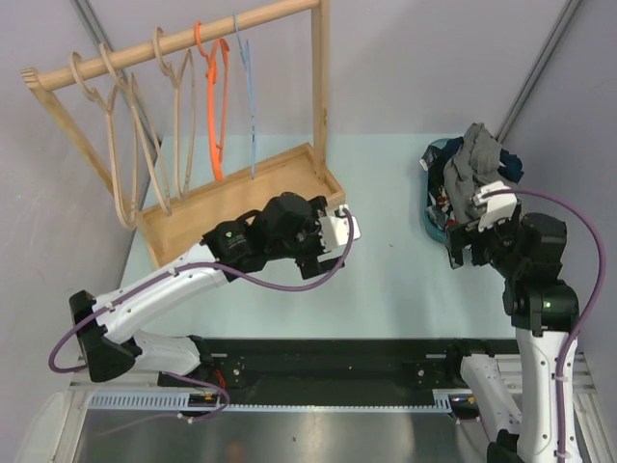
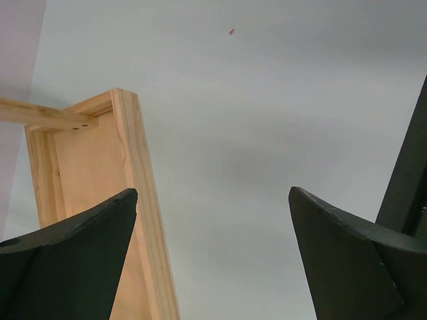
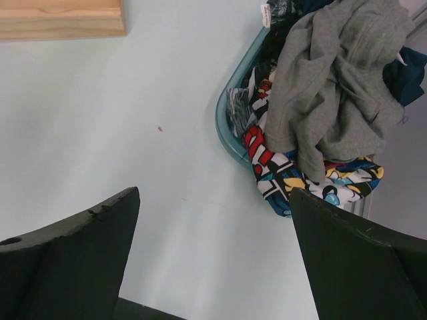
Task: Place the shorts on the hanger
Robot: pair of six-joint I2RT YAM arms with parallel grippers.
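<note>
**Both claws spread wide, nothing gripped**

The left arm reaches from its base at the near left corner diagonally forward and to the right, with the white forearm leading to a black wrist. The left claw has its two dark fingers set far apart, with nothing between them. The right arm runs forward from its base at the near right, folded at the elbow. The right claw is spread just as wide and grips nothing.

shorts: grey, crumpled atop basket | hanger: light-blue, hanging on rack
</note>
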